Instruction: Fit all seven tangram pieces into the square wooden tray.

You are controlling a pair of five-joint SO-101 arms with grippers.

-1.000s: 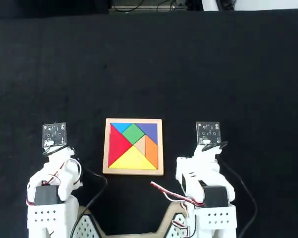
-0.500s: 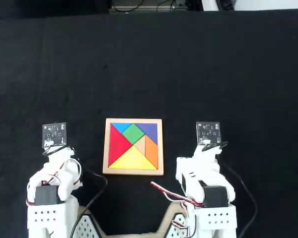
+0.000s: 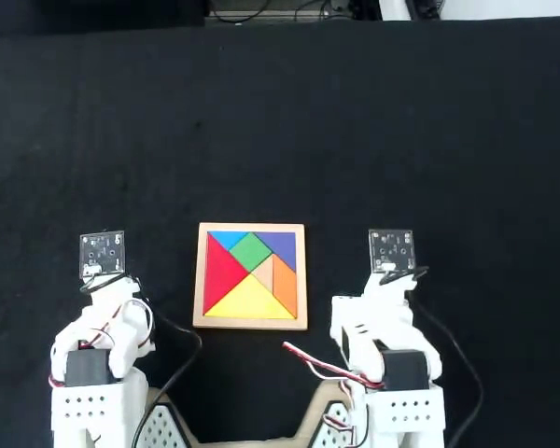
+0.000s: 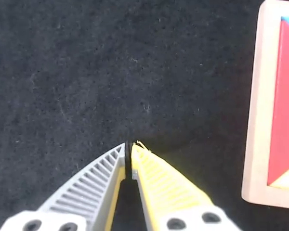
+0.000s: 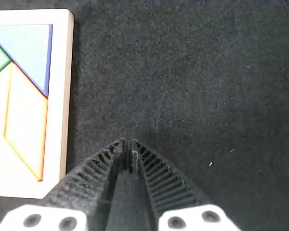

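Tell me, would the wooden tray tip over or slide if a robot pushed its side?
Probably slide, not tip: the wooden tray lies flat and low. The black cloth looks fuzzy, so it may drag a bit. The pieces sit snugly inside, so they'd likely stay put.

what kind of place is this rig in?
Probably a lab or workshop bench: a table covered in black cloth, a small white left arm and right arm side by side, cables at the far edge, a wooden tray between the arms.
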